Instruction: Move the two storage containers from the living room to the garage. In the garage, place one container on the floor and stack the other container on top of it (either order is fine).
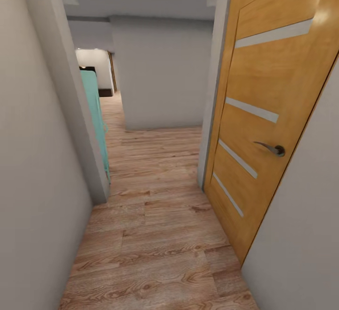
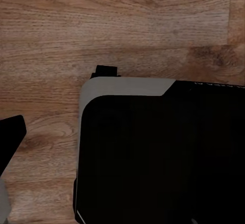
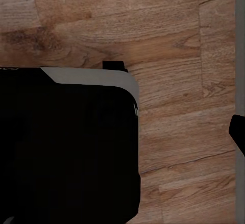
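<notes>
The two storage containers are out of view. I stand in a narrow corridor with light wood plank flooring (image 1: 155, 234). Both wrist cameras look straight down at these planks and at my own black, grey-edged base (image 2: 163, 157) (image 3: 66, 147). One dark fingertip (image 2: 10, 137) of my left gripper pokes in at the picture's edge over the floor. A dark fingertip (image 3: 239, 132) of my right gripper does the same in its view. Nothing is seen held by either, and the jaws' spacing is hidden.
A honey-wood door (image 1: 278, 88) with frosted strips and a metal handle (image 1: 273, 149) lines the right side. A white wall (image 1: 37, 159) runs close on the left, ending at a corner beside a teal sofa (image 1: 94, 107). A white wall block (image 1: 160, 74) stands ahead, with passage to its left.
</notes>
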Controlling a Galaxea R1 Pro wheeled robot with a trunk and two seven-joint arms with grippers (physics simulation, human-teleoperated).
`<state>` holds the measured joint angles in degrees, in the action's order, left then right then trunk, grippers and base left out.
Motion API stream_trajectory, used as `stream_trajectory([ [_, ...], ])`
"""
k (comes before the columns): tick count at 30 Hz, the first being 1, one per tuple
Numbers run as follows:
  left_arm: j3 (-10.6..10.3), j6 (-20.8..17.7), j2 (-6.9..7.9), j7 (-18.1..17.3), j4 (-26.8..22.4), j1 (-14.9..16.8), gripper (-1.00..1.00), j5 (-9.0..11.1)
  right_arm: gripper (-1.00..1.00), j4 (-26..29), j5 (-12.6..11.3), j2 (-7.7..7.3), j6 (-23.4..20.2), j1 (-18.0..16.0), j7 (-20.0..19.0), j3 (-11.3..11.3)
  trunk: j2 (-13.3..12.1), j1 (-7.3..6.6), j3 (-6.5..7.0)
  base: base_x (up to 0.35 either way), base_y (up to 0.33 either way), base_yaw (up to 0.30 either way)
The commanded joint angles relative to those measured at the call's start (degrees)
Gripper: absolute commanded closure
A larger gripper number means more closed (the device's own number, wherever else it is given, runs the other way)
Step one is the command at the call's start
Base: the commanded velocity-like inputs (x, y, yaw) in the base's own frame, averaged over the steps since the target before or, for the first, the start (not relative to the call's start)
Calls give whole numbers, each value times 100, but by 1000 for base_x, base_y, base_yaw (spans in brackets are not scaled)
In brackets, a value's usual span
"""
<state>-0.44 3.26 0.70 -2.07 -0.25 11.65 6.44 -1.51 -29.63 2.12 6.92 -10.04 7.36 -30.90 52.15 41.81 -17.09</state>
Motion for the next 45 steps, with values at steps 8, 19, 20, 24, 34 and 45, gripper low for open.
stream_trajectory([
  [8,-9,17,0,-22,7,4,-100,59,-100,-16,-51,2,29,-6,9,-48,5,0,-7,0,0,0],
  [19,-9,-5,0,-30,7,4,-100,59,-100,-16,-51,8,23,-6,10,-48,5,0,-7,214,0,0],
  [20,-9,-7,0,-30,7,4,-100,59,-100,-16,-51,10,22,-6,10,-48,5,0,-7,317,0,0],
  [24,-9,-9,0,-30,7,4,-100,59,-100,-16,-51,22,20,-6,11,-46,5,0,-7,320,0,0],
  [34,-9,-10,0,-29,7,4,-100,59,-100,-16,-51,15,26,-6,11,-48,5,0,-7,322,0,6],
  [45,-9,-11,0,-30,7,4,-100,59,-100,-16,-54,8,29,-6,11,-48,5,0,-7,322,0,221],
])
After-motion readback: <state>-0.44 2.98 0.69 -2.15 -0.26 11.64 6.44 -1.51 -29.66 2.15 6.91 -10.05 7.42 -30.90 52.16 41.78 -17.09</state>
